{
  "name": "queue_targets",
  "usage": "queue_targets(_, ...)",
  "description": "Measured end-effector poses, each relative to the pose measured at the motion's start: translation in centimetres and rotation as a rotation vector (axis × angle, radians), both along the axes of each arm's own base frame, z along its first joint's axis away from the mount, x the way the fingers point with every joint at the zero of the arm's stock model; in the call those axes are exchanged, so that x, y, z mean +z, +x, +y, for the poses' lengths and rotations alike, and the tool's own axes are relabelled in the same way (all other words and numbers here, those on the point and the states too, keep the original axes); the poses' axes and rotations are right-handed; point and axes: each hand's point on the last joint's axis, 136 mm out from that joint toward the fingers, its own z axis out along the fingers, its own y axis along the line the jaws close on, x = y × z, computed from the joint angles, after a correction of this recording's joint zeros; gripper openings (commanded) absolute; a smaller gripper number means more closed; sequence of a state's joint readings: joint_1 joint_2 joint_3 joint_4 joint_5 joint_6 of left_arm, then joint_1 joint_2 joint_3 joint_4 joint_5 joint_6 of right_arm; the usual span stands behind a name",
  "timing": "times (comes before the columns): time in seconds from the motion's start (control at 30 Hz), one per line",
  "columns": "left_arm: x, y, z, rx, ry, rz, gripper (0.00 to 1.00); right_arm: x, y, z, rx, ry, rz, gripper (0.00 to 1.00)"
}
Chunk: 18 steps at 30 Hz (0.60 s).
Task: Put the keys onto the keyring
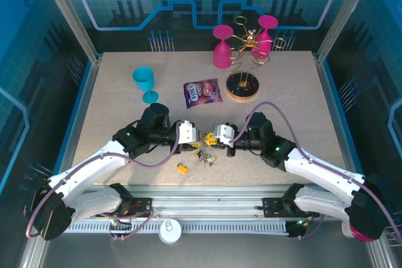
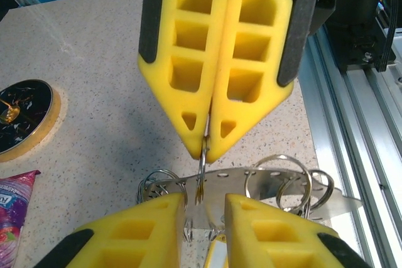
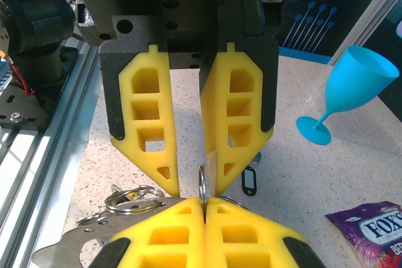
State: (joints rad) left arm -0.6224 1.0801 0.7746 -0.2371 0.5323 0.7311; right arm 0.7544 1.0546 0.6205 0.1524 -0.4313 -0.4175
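Right gripper (image 3: 204, 202): yellow cellular-foam jaws pressed together, pinching thin grey wire keyring (image 3: 202, 183) edge-on | Left gripper (image 2: 204, 218): jaws parted, straddling that wire | Keys (image 1: 205, 155): shiny metal, round split rings, beneath both tips, hanging well above speckled table (image 2: 94, 142)

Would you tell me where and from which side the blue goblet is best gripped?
Probably the thin stem, between the bowl and the round foot. The goblet stands upright on the table, so come in level from the side; the flared bowl looks too wide.
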Motion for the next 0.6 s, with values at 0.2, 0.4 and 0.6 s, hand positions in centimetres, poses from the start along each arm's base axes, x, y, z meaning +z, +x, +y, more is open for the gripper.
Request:
queue_targets(0.2,-0.12,0.09,-0.08,-0.001,0.001,0.002,0.18,-0.58,-0.02,0.38,0.005,-0.008,0.020,0.00)
queue_targets(0.4,-0.21,0.08,-0.19,-0.006,-0.001,0.006,0.14,-0.48,0.10,0.64,0.004,0.004,0.025,0.00)
queue_targets(0.6,-0.21,0.21,-0.10,-0.002,-0.001,0.005,0.02,-0.55,0.19,0.78,0.003,0.009,0.036,0.00)
